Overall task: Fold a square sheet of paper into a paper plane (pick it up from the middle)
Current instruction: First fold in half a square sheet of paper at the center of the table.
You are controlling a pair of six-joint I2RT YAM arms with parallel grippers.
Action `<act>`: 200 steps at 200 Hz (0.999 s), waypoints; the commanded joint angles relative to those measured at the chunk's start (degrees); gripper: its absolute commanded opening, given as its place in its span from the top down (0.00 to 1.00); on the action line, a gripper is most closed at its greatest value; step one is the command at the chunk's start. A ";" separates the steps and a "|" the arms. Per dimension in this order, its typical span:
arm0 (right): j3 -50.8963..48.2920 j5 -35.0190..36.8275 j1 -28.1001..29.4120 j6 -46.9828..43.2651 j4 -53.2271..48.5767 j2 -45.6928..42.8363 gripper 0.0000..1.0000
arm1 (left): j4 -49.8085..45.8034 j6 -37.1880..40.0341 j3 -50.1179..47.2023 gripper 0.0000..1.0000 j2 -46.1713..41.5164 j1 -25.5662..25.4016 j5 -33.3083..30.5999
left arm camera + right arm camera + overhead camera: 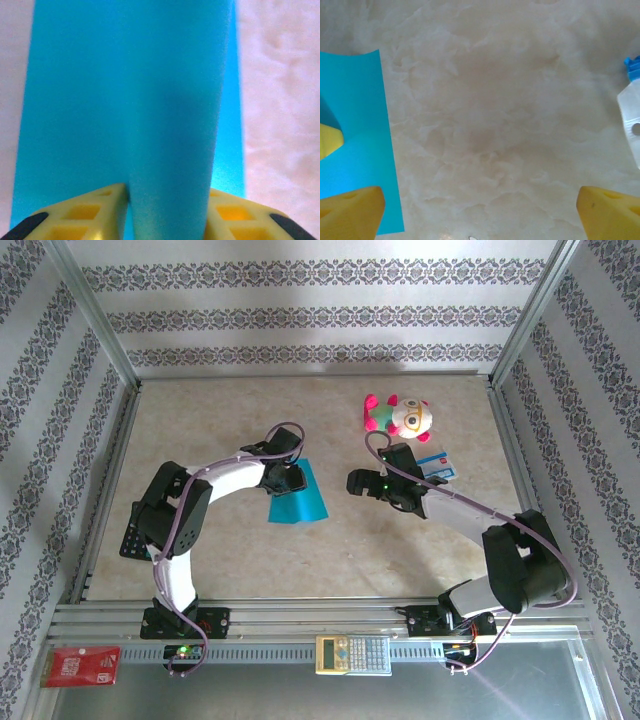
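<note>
Pinching the square sheet of paper [125, 100] at its middle, your left tool [167, 212] grips a raised ridge; your right tool [480, 212] hangs wide beside it. No creases yet, I'd say: every fold lies ahead.

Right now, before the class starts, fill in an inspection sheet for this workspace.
Surface: beige marbled table, flat.
Job's things: teal square sheet of paper, no plane yet; its middle is raised into a ridge.
Clutter: plush toy, printed card and black keypad on the table; calculator and red packet on the front rail.
Grippers: left gripper jaws pinch the sheet's ridge; right gripper jaws open, holding nothing.
Cables: purple cables, looping loosely.
Surroundings: patterned walls, aluminium frame.
</note>
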 commanded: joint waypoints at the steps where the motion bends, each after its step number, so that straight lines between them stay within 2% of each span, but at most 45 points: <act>1: 2.07 -0.32 -2.43 -1.83 -2.70 -2.82 0.02 | 10.19 0.86 -1.99 0.71 -4.21 -1.36 9.33; 38: 3.79 -2.49 -8.21 -4.32 -7.88 -7.95 0.02 | 25.89 -4.16 -5.28 0.73 -8.86 -2.94 26.76; 56: 3.84 -4.42 -10.79 -4.58 -9.77 -11.97 0.02 | 31.47 -7.90 -7.21 0.72 -10.11 -3.46 32.21; 74: 2.67 -7.14 -11.64 -3.81 -9.58 -15.44 0.02 | 32.79 -8.71 -9.76 0.71 -10.02 -3.33 33.88; 107: -1.04 -16.05 -9.62 -1.17 -4.76 -17.40 0.02 | 27.93 -3.27 -11.26 0.68 -7.39 -2.84 37.41; 136: -3.63 -16.94 -5.43 -0.32 -2.26 -17.03 0.03 | 24.77 1.12 -12.70 0.67 -4.55 -1.22 40.17; 200: -6.48 -17.55 -0.92 1.99 3.27 -12.14 0.08 | 21.83 7.96 -12.97 0.66 1.34 1.04 41.42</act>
